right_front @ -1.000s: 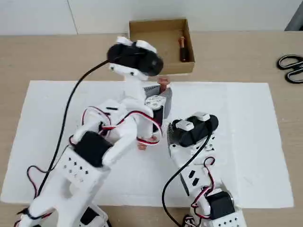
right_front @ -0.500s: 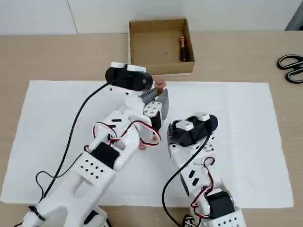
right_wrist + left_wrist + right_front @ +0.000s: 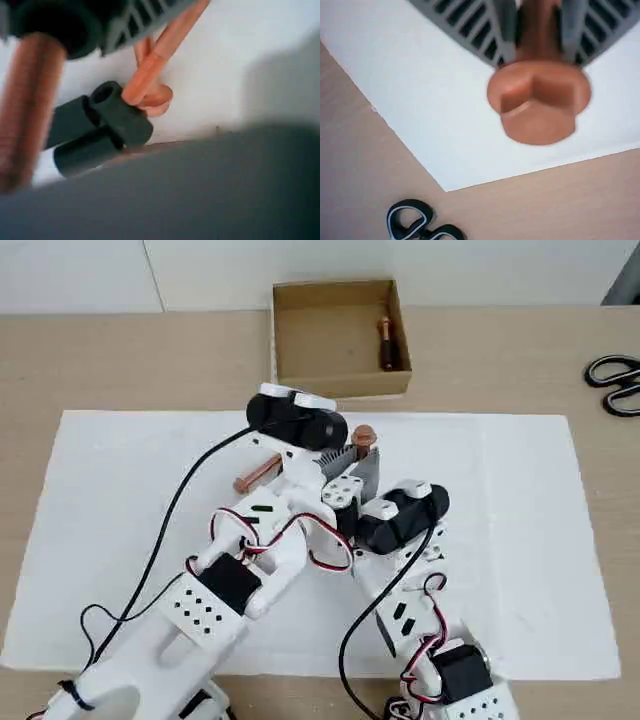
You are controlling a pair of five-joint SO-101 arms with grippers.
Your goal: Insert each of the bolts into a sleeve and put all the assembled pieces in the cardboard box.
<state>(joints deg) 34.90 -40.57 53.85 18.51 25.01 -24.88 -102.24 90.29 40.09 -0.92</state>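
My left gripper (image 3: 357, 456) hangs over the middle of the white sheet, shut on a copper bolt (image 3: 363, 436) with its hex head (image 3: 538, 100) sticking out past the grey ribbed fingers (image 3: 470, 30). My right arm (image 3: 400, 518) sits just beside it, on the near side. In the right wrist view, three dark sleeves (image 3: 97, 130) lie on the sheet with copper bolts (image 3: 150, 75) touching them, and a threaded copper shaft (image 3: 25, 110) stands close by. Another bolt (image 3: 258, 472) lies on the sheet to the left. The cardboard box (image 3: 290, 340) at the back holds one assembled piece (image 3: 386, 343).
A white sheet (image 3: 520, 540) covers most of the wooden table. Black scissors (image 3: 615, 380) lie off the sheet at the far right, and their handles (image 3: 420, 227) show in the left wrist view. The sheet's right half is bare.
My left arm has swung away from the box's front edge, right and nearer, carrying the bolt. The bolt lying at the left is now uncovered. My right arm has edged toward it.
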